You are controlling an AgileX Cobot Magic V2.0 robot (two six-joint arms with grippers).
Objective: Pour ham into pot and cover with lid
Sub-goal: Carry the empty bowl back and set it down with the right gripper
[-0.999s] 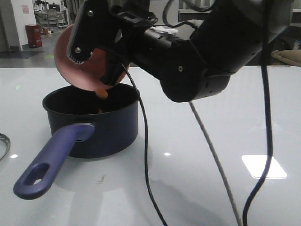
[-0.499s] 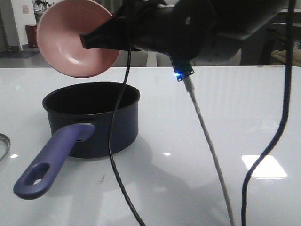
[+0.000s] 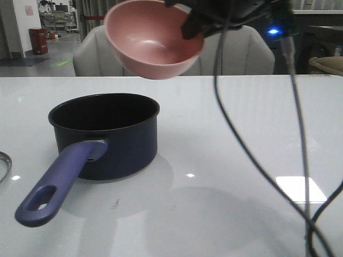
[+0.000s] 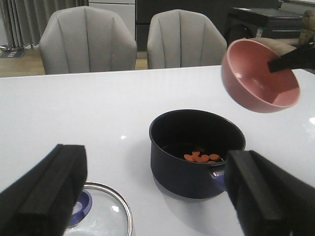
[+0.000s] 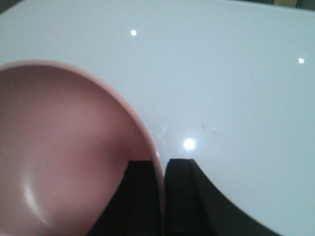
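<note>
White and glossy, the counter [image 3: 230, 139] is throwing back ceiling lights as bright spots and one square glare patch near its right side, and it is mirroring soft shadows under the things it carries. Behind it, two grey padded chairs [image 4: 87, 42] are standing side by side at the far edge, with dark cabinets beyond them; in the front view we are also seeing a red bin [image 3: 38, 40] far back on the left in an open hall.

We are holding the pink bowl [image 3: 154, 36] in the air with our right gripper [image 5: 160, 189], whose jaws are pinching the bowl's rim, one finger inside and one outside. The bowl is tilted, looks empty inside, and is hanging above and a little to the right of the pot [image 3: 104, 134].

The pot is sitting upright on the counter, its long blue-purple handle [image 3: 58, 184] pointing toward us. The ham [image 4: 201, 157] is lying as small orange bits on the pot's black bottom.

The lid [image 4: 101, 212] is resting flat on the counter left of the pot, apart from it, knob up. Our left gripper [image 4: 152, 196] is hovering above the counter with its jaws spread wide, gripping nothing. Black cables [image 3: 252, 155] are dangling in front of the counter on the right.
</note>
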